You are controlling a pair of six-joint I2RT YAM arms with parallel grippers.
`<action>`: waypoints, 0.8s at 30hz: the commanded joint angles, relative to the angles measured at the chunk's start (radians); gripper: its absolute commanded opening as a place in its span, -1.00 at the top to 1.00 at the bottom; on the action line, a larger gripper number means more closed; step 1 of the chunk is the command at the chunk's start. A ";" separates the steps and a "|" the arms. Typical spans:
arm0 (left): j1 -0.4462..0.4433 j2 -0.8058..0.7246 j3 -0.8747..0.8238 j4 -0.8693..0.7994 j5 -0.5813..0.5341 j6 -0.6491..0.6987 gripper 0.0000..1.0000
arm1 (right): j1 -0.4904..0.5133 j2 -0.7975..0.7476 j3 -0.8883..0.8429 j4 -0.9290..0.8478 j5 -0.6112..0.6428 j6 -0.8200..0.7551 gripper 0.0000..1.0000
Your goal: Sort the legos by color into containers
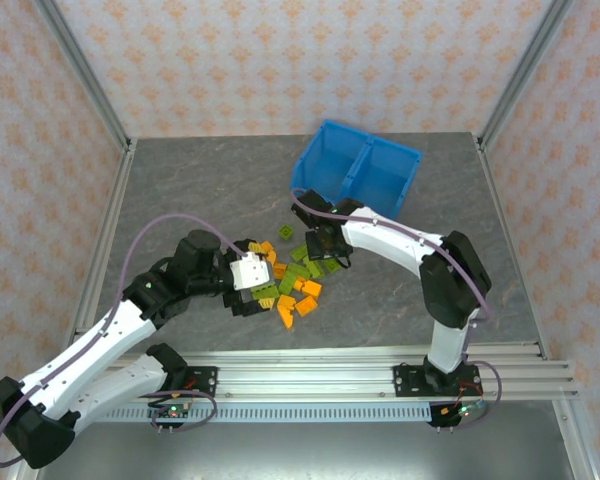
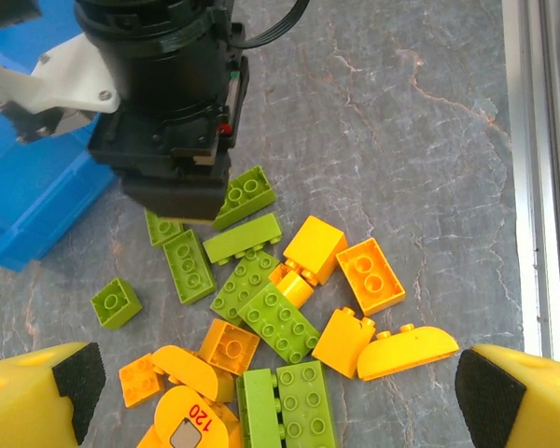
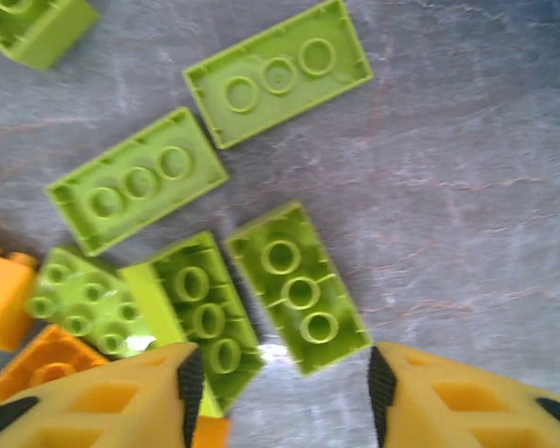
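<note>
The legos point(image 1: 295, 278), orange and lime green, lie heaped mid-table between both grippers. The blue bin point(image 1: 358, 168) with its two compartments stands behind them at the back. My left gripper point(image 1: 255, 288) is open, high over the pile's left side. Its fingers are spread above a lime brick point(image 2: 278, 322), a rounded orange piece point(image 2: 406, 350) and several others. My right gripper point(image 3: 280, 387) is open too, a little way above the table. An upside-down lime brick point(image 3: 299, 285) lies below the gap between its fingers point(image 3: 103, 401), and a second lime brick point(image 3: 201, 313) lies below the left one.
A lone lime brick point(image 1: 285, 232) lies apart, toward the bin. The right arm's wrist point(image 2: 163, 121) hangs over the pile's far edge, near the bin's corner point(image 2: 28, 187). An aluminium rail point(image 1: 380, 360) runs along the near edge, with bare grey table on either side of the pile.
</note>
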 commanded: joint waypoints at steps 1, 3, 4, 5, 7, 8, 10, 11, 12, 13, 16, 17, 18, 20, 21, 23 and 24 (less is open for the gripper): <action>-0.004 0.005 0.007 0.015 -0.020 -0.018 -0.99 | -0.021 0.038 0.003 -0.058 0.047 -0.100 -0.12; -0.004 0.005 0.005 0.008 -0.029 -0.016 -0.99 | -0.032 0.074 0.016 -0.062 0.014 -0.131 -0.14; -0.004 0.005 0.003 0.008 -0.032 -0.016 -0.99 | -0.037 0.090 0.020 -0.053 -0.006 -0.141 -0.14; -0.004 0.006 0.003 0.008 -0.034 -0.016 -0.99 | -0.046 0.101 0.022 -0.041 -0.042 -0.151 -0.14; -0.004 0.012 0.002 0.008 -0.031 -0.015 -1.00 | -0.059 0.129 0.030 -0.021 -0.123 -0.159 -0.16; -0.004 0.016 0.004 0.007 -0.031 -0.013 -0.99 | -0.061 0.147 0.038 -0.023 -0.134 -0.159 -0.17; -0.005 0.026 0.008 -0.004 -0.026 -0.005 -0.99 | -0.061 0.173 0.046 -0.024 -0.134 -0.168 -0.16; -0.004 0.031 0.008 -0.008 -0.015 0.001 -0.99 | -0.062 0.182 0.043 -0.018 -0.137 -0.169 -0.13; -0.005 0.034 0.008 -0.014 0.008 0.008 -0.99 | -0.066 0.189 0.039 -0.013 -0.135 -0.170 -0.08; -0.005 0.033 0.005 -0.015 0.035 0.015 -0.99 | -0.071 0.196 0.034 -0.010 -0.135 -0.169 -0.04; -0.004 0.035 -0.001 -0.013 0.100 0.027 -0.99 | -0.088 0.201 0.012 0.012 -0.137 -0.154 0.19; -0.004 0.037 -0.001 -0.012 0.109 0.029 -0.99 | -0.095 0.199 0.006 0.017 -0.146 -0.149 0.26; -0.005 0.042 -0.001 -0.014 0.115 0.031 -0.99 | -0.100 0.193 0.001 0.020 -0.152 -0.143 0.31; -0.004 0.050 0.004 -0.014 0.117 0.030 -0.99 | -0.105 0.174 -0.004 0.020 -0.139 -0.134 0.34; -0.005 0.055 0.007 -0.015 0.115 0.033 -0.99 | -0.106 0.160 -0.004 0.017 -0.123 -0.130 0.35; -0.004 0.060 0.009 -0.013 0.115 0.032 -0.99 | -0.105 0.124 0.001 0.012 -0.095 -0.121 0.35; -0.004 0.063 0.010 -0.012 0.117 0.032 -0.99 | -0.106 0.104 0.005 0.011 -0.084 -0.116 0.36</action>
